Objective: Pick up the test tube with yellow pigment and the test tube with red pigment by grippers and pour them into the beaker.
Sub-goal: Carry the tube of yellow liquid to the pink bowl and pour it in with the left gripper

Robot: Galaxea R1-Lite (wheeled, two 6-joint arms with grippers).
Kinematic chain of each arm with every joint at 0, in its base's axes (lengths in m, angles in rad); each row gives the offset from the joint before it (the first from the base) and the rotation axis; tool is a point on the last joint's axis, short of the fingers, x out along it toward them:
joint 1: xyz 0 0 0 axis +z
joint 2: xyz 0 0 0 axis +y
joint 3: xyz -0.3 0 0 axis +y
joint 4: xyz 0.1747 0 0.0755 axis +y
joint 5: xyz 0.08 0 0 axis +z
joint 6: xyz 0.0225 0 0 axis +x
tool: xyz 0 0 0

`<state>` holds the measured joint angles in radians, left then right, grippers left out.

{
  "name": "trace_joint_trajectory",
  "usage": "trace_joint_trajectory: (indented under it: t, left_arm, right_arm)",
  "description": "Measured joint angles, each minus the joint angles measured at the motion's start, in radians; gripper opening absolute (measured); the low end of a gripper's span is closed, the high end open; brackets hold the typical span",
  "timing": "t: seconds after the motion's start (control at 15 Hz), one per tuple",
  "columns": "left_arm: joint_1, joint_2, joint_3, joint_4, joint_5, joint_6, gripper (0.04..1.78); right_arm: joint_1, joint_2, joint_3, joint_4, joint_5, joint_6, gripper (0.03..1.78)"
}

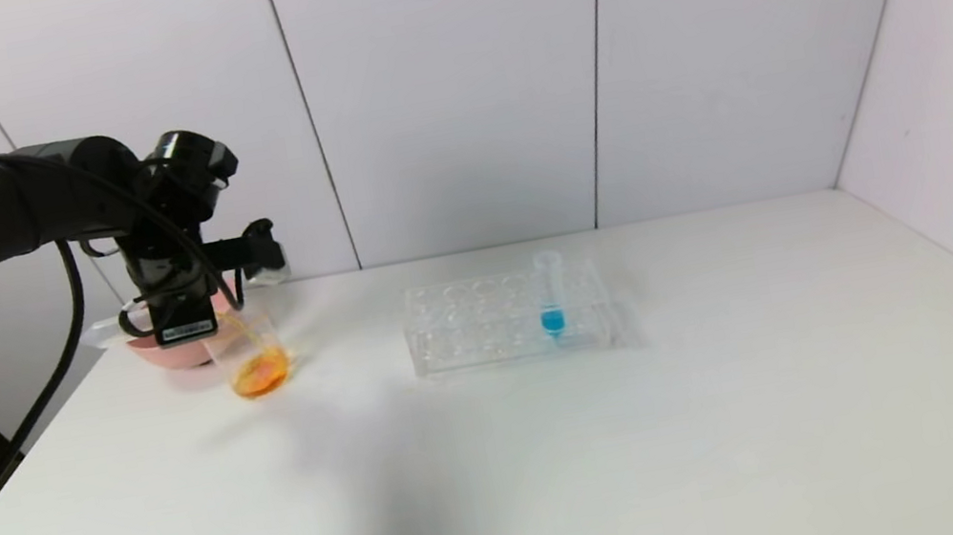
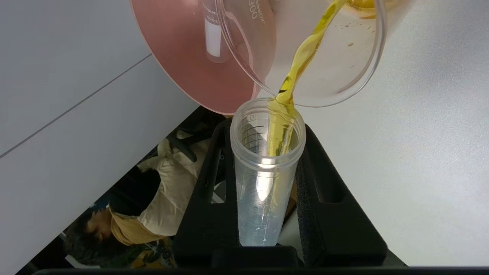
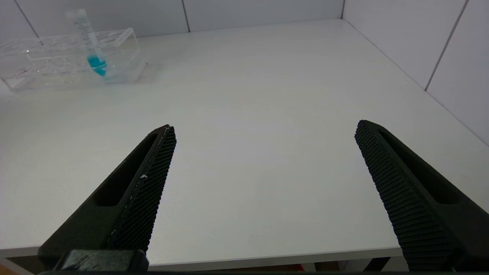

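My left gripper (image 1: 202,333) is at the table's far left, shut on the test tube with yellow pigment (image 2: 259,191). In the left wrist view the gripper (image 2: 267,130) holds the tube tipped, mouth at the beaker's rim. A yellow stream (image 2: 301,57) runs from the tube into the beaker (image 2: 344,57). The beaker (image 1: 254,353) holds orange liquid at its bottom. No tube with red liquid shows. My right gripper (image 3: 265,130) is open and empty over the table's near edge, out of the head view.
A pink bowl (image 1: 162,354) stands right behind the beaker; an empty clear tube (image 2: 213,38) lies in it (image 2: 183,57). A clear tube rack (image 1: 486,324) at mid-table holds a blue-liquid tube (image 1: 551,299), also in the right wrist view (image 3: 89,46).
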<state>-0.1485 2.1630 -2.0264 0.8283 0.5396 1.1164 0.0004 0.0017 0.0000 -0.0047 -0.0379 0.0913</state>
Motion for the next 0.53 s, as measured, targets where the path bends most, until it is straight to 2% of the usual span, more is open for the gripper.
trace_joint_trajectory:
  t: [0.33,0.53]
  left_arm:
    - [-0.036,0.019,0.000,0.023,0.126,0.001,0.44]
    - [-0.062,0.026,0.000,0.023,0.141,0.002,0.44]
  right_arm:
    - [0.000,0.000,0.000,0.000,0.000,0.000,1.71]
    - [0.000,0.000,0.000,0.000,0.000,0.000,1.71]
